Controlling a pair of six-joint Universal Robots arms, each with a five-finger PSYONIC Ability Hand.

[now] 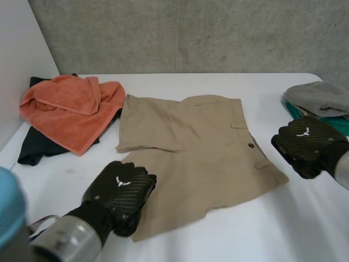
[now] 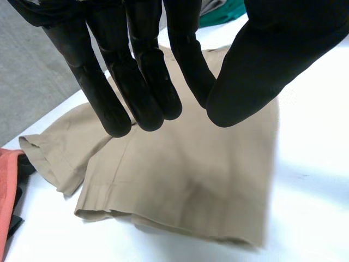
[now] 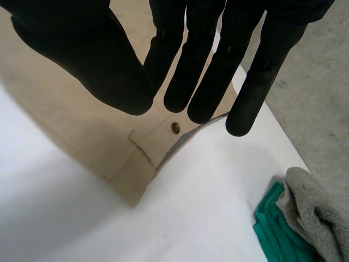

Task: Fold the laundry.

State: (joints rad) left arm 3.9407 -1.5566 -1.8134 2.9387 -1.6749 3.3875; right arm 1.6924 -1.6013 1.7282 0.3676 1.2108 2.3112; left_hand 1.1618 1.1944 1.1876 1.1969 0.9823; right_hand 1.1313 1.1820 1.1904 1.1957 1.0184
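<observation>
Both hands are black with a carbon-weave shell on the back and a small white winged logo: left hand (image 1: 120, 191) lower left of frame, right hand (image 1: 305, 143) at the right edge. Fingers (image 2: 147, 93) are plain black with rounded tips. Grey metal wrist (image 1: 65, 240) and light-blue cap (image 1: 11, 207) sit bottom left.

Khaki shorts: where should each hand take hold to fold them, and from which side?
The shorts lie flat, waistband toward the right hand, leg hems toward the left hand. Probably pinch the near waistband corner from the right and the near hem from the left: both are free edges on the table, each below an open hand's fingertips.
</observation>
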